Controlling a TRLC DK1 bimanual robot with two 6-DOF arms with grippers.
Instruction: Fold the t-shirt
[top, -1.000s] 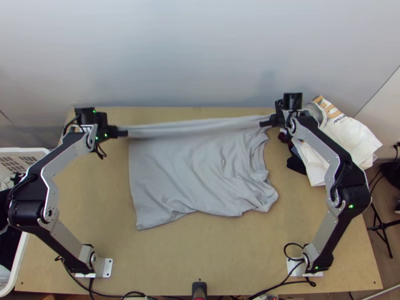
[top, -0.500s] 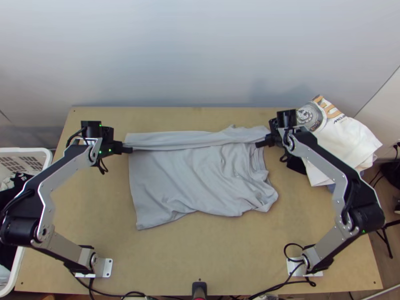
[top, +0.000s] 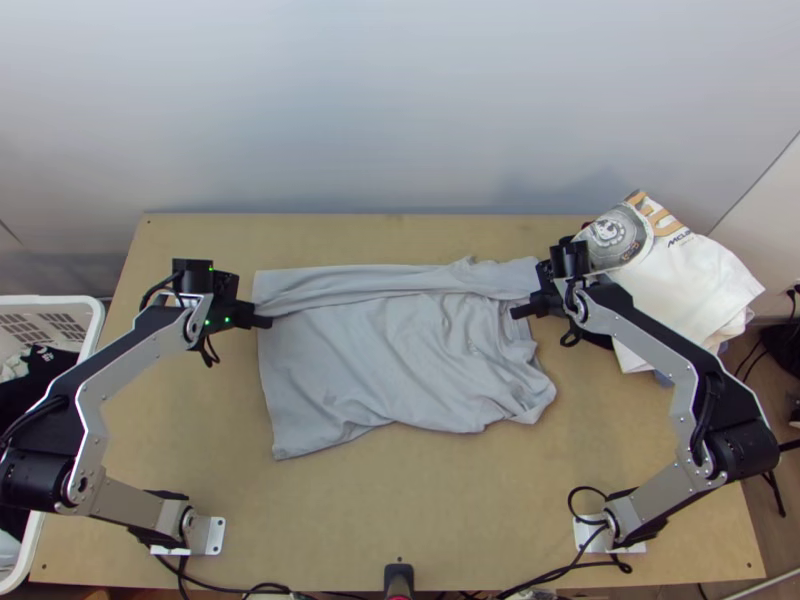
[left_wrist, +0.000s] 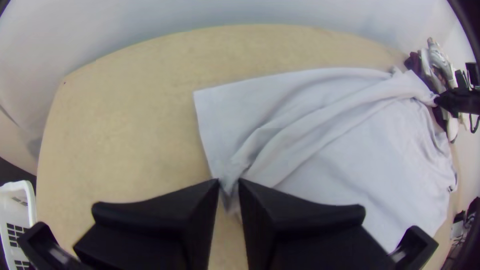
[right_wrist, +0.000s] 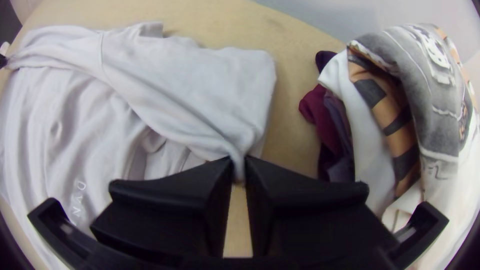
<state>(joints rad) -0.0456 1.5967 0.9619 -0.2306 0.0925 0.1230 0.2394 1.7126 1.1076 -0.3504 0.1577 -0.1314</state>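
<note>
A light grey t-shirt (top: 400, 360) lies across the middle of the table, its far edge turned over in a strip toward the near side. At the strip's left end, my left gripper (top: 262, 322) is shut on the cloth; in its wrist view the left gripper (left_wrist: 229, 184) pinches a gathered bit of the shirt (left_wrist: 300, 125). My right gripper (top: 522, 311) is shut on the strip's right end, beside the collar. In the right wrist view, a twisted piece of shirt (right_wrist: 200, 95) runs between the fingertips of the right gripper (right_wrist: 238, 167).
A pile of clothes with a white printed shirt (top: 690, 285) lies at the table's far right corner, close to the right gripper. A white laundry basket (top: 85, 325) with dark clothes stands left of the table. A wall rises behind the table's far edge.
Both grippers have come toward the table's near side with the held edge. The stretched strip has come down and now lies looser over the shirt.
</note>
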